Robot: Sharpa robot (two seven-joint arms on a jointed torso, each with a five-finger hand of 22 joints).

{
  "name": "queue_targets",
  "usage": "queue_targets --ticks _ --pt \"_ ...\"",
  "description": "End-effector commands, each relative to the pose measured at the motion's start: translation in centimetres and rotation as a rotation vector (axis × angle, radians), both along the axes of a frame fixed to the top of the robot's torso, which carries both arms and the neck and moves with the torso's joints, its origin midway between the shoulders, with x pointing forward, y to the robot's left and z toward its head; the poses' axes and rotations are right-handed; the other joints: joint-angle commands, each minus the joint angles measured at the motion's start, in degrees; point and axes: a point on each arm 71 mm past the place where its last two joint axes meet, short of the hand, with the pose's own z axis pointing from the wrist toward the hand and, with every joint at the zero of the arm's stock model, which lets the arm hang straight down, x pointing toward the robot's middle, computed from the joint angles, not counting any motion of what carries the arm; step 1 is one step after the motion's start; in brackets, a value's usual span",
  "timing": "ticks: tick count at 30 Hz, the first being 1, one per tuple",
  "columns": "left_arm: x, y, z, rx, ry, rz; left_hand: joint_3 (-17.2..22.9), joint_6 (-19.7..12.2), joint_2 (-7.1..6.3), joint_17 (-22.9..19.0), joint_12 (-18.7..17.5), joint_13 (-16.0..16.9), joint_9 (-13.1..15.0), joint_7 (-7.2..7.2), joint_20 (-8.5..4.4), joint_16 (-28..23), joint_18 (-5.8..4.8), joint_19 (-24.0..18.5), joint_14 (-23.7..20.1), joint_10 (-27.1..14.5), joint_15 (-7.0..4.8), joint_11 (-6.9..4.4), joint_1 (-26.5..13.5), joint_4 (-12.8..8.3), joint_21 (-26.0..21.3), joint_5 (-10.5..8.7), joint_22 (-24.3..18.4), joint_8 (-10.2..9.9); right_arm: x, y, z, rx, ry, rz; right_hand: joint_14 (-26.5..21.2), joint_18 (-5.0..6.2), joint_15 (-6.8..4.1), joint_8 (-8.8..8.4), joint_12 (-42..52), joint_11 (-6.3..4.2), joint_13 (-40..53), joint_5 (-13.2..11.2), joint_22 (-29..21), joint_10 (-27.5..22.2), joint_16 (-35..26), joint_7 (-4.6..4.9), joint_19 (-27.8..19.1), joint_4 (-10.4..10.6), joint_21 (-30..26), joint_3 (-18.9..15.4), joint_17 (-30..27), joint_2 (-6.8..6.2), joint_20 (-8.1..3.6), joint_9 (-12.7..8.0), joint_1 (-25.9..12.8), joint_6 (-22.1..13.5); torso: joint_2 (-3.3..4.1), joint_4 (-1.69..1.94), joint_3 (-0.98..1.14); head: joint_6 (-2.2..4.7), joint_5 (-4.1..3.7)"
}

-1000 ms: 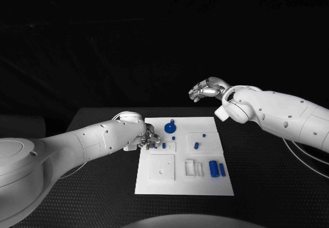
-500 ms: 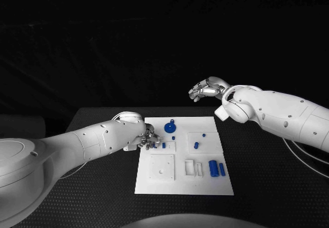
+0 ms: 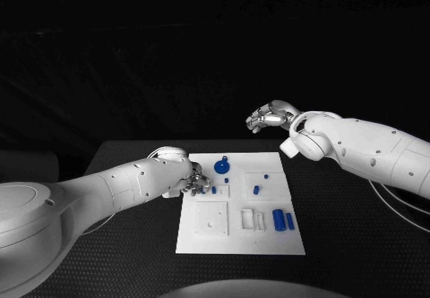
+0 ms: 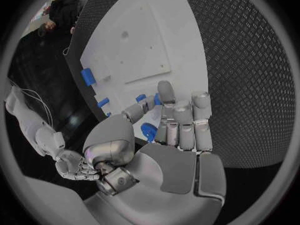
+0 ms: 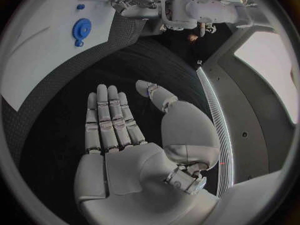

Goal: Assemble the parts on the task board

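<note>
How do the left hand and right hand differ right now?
The left hand is low over the white task board, fingers at a small blue part; the right hand hangs high beyond the board, apart from it. The left's fingers curl in; the right's lie straight and hold nothing. Both are silver.

Left robot hand curled; right robot hand open.

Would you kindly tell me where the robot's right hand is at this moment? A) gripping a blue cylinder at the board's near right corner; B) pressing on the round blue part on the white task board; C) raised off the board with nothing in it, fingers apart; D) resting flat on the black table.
C: the silver right hand is held up beyond the white task board, and the right wrist view shows its fingers extended around nothing.
</note>
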Motion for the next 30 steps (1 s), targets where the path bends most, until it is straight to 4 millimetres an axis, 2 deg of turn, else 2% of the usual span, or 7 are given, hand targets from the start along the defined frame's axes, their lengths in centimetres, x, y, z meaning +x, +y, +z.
queue_targets --ticks 1,13,15,17,19,22,30 --pt "-0.5 -0.3 -0.9 0.023 0.007 -0.008 2.49 0.95 2.34 -0.05 0.40 -0.07 -0.04 -0.43 -6.36 0.21 -0.30 0.35 1.06 0.02 -1.52 -0.49 2.66 2.36 0.26 -0.01 0.95 -0.30 -0.1 0.2 0.0 0.002 0.002 0.016 -0.23 -0.76 0.17 0.20 0.38 -0.01 -0.06 0.37 1.36 0.31 0.31 -0.02 0.38 -0.10 -0.35 0.25 -0.08 -0.07 0.16 -0.10 0.38 -0.41 0.05 -0.06 0.02 -0.04 -0.06" --pt "-0.8 -0.4 -1.2 0.019 0.030 0.004 2.07 0.33 2.38 -0.27 0.37 -0.29 -0.13 -0.31 -6.33 0.08 -0.33 0.30 0.91 -0.31 -1.50 -0.44 2.73 2.58 0.24 -0.69 0.90 -1.04 -0.1 0.1 0.0 0.002 0.003 0.015 -0.23 -0.77 0.17 0.21 0.38 -0.01 -0.09 0.39 1.36 0.31 0.32 -0.02 0.38 -0.10 -0.38 0.25 -0.09 -0.12 0.16 -0.12 0.38 -0.41 -0.05 0.03 0.01 -0.29 -0.30" --pt "-0.8 -0.3 -1.2 0.014 0.037 0.010 1.76 -0.14 2.19 -0.39 0.47 -0.41 -1.14 -0.13 -6.33 0.05 -0.32 0.15 0.82 -0.48 -1.40 -0.26 2.81 2.41 0.24 -1.60 0.92 -2.42 -0.1 0.1 0.0 0.002 0.002 0.015 -0.24 -0.77 0.17 0.21 0.38 0.00 -0.10 0.39 1.36 0.30 0.32 -0.02 0.38 -0.10 -0.39 0.24 -0.09 -0.15 0.16 -0.13 0.37 -0.42 -0.06 0.06 0.00 -0.29 -0.38" --pt "-0.9 -0.3 -1.3 0.012 0.039 0.011 1.29 -0.78 1.27 -0.57 0.59 -0.59 -3.57 0.22 -6.32 0.00 -0.23 -0.01 0.72 -0.71 -1.15 0.01 2.93 2.28 0.18 -5.33 0.87 -5.01 -0.1 0.1 0.0 0.002 0.002 0.014 -0.24 -0.78 0.18 0.21 0.38 0.00 -0.11 0.38 1.36 0.30 0.32 -0.01 0.38 -0.10 -0.40 0.23 -0.10 -0.19 0.17 -0.14 0.35 -0.43 -0.06 0.07 -0.01 -0.27 -0.37" --pt "-0.9 -0.2 -1.3 0.011 0.039 0.018 0.94 -1.17 0.65 -0.66 0.64 -0.68 -4.84 0.50 -6.23 -0.04 -0.24 -0.06 0.64 -0.88 -0.96 0.17 2.76 2.28 0.17 -5.42 0.86 -6.20 -0.1 0.1 0.0 0.002 0.002 0.013 -0.25 -0.79 0.18 0.20 0.38 0.01 -0.13 0.38 1.36 0.30 0.32 0.00 0.38 -0.08 -0.41 0.21 -0.10 -0.25 0.17 -0.15 0.31 -0.45 -0.06 0.03 -0.02 -0.21 -0.34" --pt "-0.8 0.1 -1.2 0.010 0.033 0.026 -5.70 -2.30 0.04 -0.67 0.86 -0.68 -7.07 0.95 -5.95 0.04 -0.08 -0.14 0.36 -1.36 -0.40 0.74 0.20 0.57 0.34 -0.18 0.88 -8.29 -0.1 0.0 0.0 0.001 0.001 0.011 -0.26 -0.79 0.19 0.20 0.38 0.03 -0.15 0.38 1.36 0.29 0.32 0.01 0.39 -0.06 -0.42 0.19 -0.11 -0.30 0.17 -0.17 0.27 -0.47 -0.04 0.03 -0.03 -0.20 -0.37" --pt "-0.6 0.8 -1.1 -0.004 0.011 0.067 -10.13 -4.73 -3.49 -1.15 0.40 -1.12 -10.10 2.03 -5.25 -0.77 0.20 -0.94 -0.70 -3.19 0.34 1.51 -0.32 -0.27 -0.52 -0.49 0.53 -10.65 -0.1 0.0 0.0 0.002 0.001 0.011 -0.28 -0.81 0.20 0.17 0.38 0.09 -0.19 0.38 1.36 0.27 0.31 0.03 0.38 -0.02 -0.46 0.17 -0.13 -0.39 0.18 -0.20 0.19 -0.54 -0.06 0.07 -0.03 -0.22 -0.40"
